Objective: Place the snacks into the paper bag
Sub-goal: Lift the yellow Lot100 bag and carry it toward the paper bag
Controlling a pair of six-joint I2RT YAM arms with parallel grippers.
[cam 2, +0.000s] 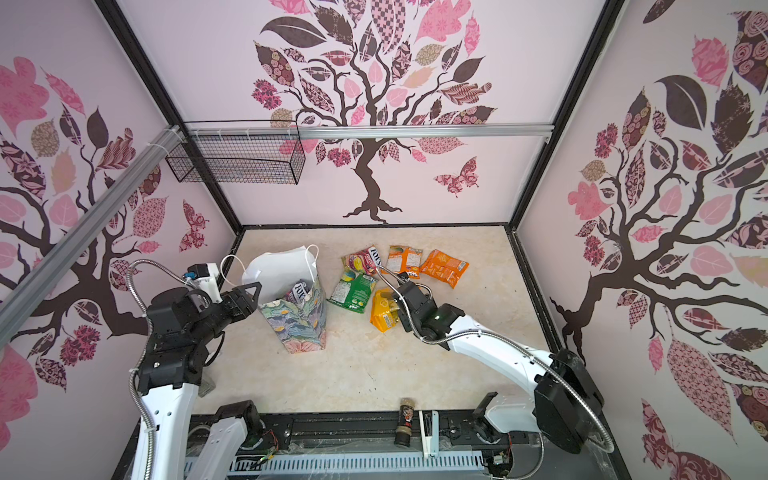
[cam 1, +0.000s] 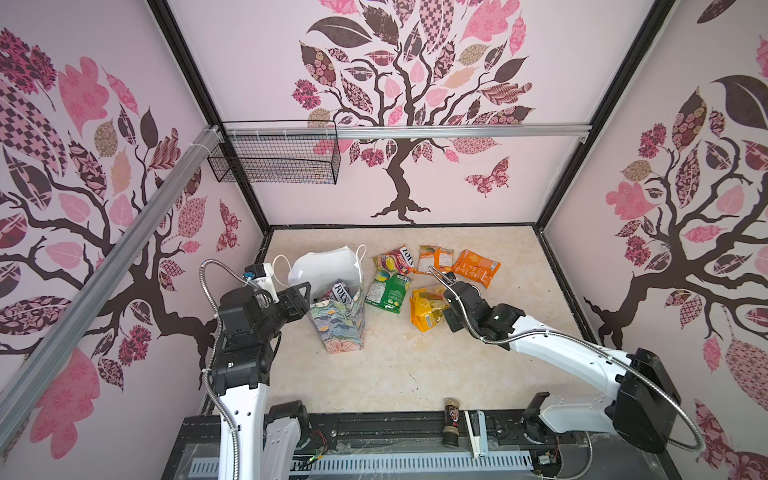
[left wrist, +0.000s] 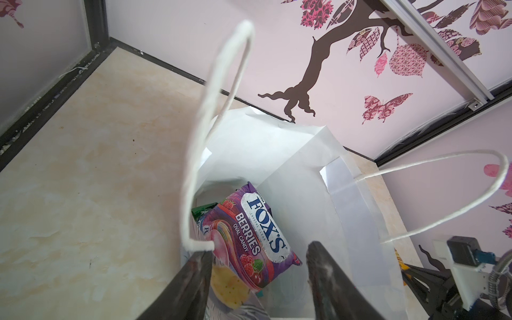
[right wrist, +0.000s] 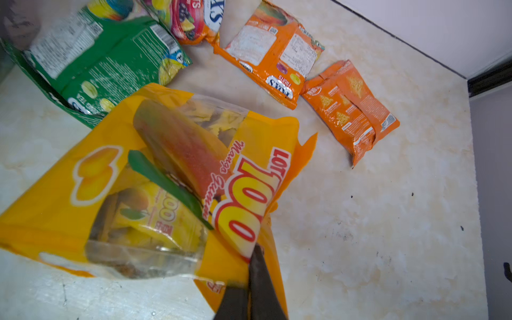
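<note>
Jaws on the left stand apart at the paper bag (cam 1: 338,324), some snacks (left wrist: 257,235) already inside; right jaws clamp a yellow packet (cam 1: 426,309) on the worktop (cam 1: 395,374), four more packets (cam 1: 476,268) lying nearer its far edge.

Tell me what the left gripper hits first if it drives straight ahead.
Likely the purple FOX'S Berries packet inside the paper bag: the left gripper points into its open mouth, jaws apart. Depth is unclear; the bag's white inner wall could come first.
</note>
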